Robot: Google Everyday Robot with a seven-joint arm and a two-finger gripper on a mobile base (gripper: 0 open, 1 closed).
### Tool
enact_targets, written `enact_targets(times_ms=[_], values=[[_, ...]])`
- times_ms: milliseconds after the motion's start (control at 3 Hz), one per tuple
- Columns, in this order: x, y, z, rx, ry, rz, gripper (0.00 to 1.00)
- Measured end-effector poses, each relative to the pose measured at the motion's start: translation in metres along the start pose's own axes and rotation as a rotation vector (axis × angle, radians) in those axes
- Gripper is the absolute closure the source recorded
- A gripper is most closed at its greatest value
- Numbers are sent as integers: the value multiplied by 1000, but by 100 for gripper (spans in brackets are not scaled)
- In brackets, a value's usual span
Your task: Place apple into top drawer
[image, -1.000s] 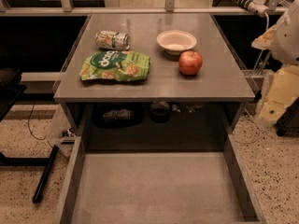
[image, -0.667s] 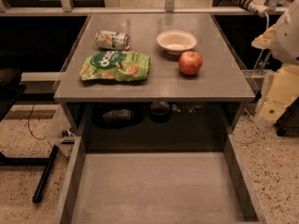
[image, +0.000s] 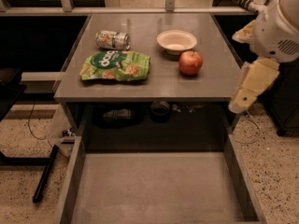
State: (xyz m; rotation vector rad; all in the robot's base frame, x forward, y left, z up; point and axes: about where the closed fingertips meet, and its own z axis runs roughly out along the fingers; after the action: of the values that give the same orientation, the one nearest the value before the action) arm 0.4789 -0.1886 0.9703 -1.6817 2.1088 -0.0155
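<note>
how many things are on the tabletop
4: can back left, bag in front of it, bowl back right, apple just before the bowl. None seem hidden. The arm stands right of the table; pincer in view.

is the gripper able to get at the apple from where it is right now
Probably yes: the gripper hangs off the right edge of the table and the apple sits in the open near that side. Only the white bowl is close, just behind it, so nothing seems to block the way.

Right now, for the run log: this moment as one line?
small round red apple: on grey tabletop beside white bowl | wide grey top drawer: open, apple not inside | gripper: beside tabletop, off apple
</note>
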Motion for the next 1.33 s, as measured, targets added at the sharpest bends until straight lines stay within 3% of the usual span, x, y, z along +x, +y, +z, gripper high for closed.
enact_targets(times_ms=[667, 1000, 1333], values=[[-26, -54, 48, 23, -246, 17, 0], [-32, -78, 69, 43, -300, 60, 0], [-16, -99, 84, 85, -294, 118, 0]])
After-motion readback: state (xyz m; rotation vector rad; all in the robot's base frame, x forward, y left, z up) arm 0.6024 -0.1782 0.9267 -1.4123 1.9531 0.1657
